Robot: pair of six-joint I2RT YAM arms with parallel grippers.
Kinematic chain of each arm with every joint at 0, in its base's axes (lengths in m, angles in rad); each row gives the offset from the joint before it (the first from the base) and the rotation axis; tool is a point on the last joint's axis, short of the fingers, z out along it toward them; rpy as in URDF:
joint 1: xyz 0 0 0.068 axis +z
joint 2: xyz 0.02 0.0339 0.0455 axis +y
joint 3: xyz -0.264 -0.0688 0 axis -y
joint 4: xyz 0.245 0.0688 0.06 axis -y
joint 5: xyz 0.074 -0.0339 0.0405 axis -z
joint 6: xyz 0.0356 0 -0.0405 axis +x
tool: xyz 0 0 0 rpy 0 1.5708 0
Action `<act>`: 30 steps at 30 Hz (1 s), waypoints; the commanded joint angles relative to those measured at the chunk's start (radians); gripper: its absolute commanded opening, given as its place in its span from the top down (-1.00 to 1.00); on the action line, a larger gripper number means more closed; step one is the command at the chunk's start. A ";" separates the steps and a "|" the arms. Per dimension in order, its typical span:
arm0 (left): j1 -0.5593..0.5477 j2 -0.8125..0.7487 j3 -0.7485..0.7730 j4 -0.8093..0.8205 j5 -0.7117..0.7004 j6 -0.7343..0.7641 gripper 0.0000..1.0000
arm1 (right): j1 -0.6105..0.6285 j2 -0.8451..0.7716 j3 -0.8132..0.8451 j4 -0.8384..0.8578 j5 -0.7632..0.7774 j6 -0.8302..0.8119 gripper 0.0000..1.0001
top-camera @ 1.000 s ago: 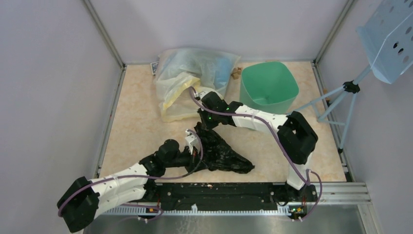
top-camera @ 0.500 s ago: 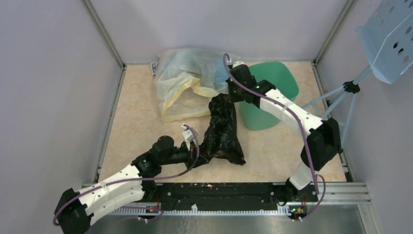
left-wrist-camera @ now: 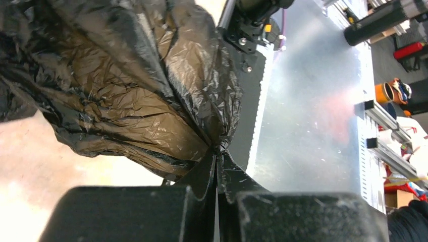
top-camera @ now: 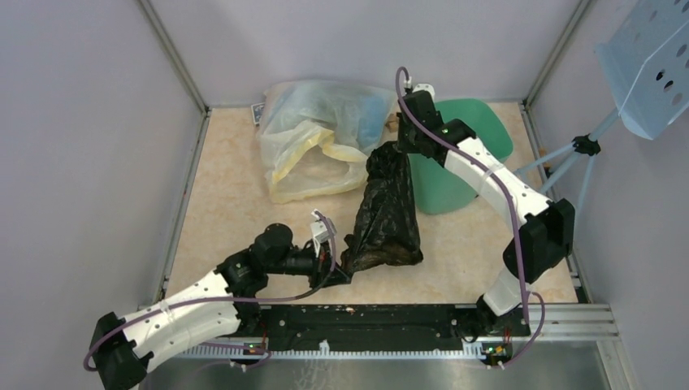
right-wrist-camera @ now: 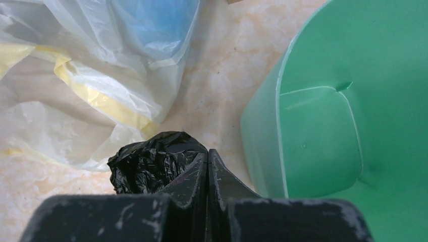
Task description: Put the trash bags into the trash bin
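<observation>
Count: one trash bag (top-camera: 388, 207), one trash bin (top-camera: 439, 191), one translucent bag (top-camera: 313, 142), one perforated tray (top-camera: 650, 57) on one tripod (top-camera: 569, 158), two arms, each with one pincer.

Trash bag: thin black plastic, glossy, heavily crinkled, brownish where light passes through in the left wrist view. Drawn out into a long cone at the centre of the top view, narrow end up, wide end down near the bench (top-camera: 236, 203). Just left of the bin and outside it.

Right pincer (top-camera: 396, 148): upper centre of frame, beside the bin's left wall. Clamped tight on the bunched upper tip of the trash bag.

Left pincer (top-camera: 344, 266): lower centre-left of frame. Clamped tight on a lower corner of the trash bag, plastic fanning out from between the fingertips.

Trash bin: mint green, rounded-square mouth, smooth tapering sides. Right of centre, upper half of frame, partly behind the right arm.

Translucent bag: clear and yellowish, blue contents, upper centre-left.

Bench: pale beige, marbled. Metal rails (top-camera: 569, 313) along the edges, plain pale walls (top-camera: 81, 162) at left, back and right.
</observation>
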 commanded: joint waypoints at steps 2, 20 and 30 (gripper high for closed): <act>-0.025 -0.001 0.129 -0.052 0.116 0.056 1.00 | -0.017 0.048 0.105 0.004 0.073 0.003 1.00; -0.027 0.060 0.628 -0.463 -0.453 0.116 1.00 | -0.024 0.106 0.183 0.036 -0.166 -0.108 0.62; -0.025 0.156 0.616 -0.524 -0.833 0.039 1.00 | 0.098 -0.086 0.009 0.092 -0.197 -0.227 -0.12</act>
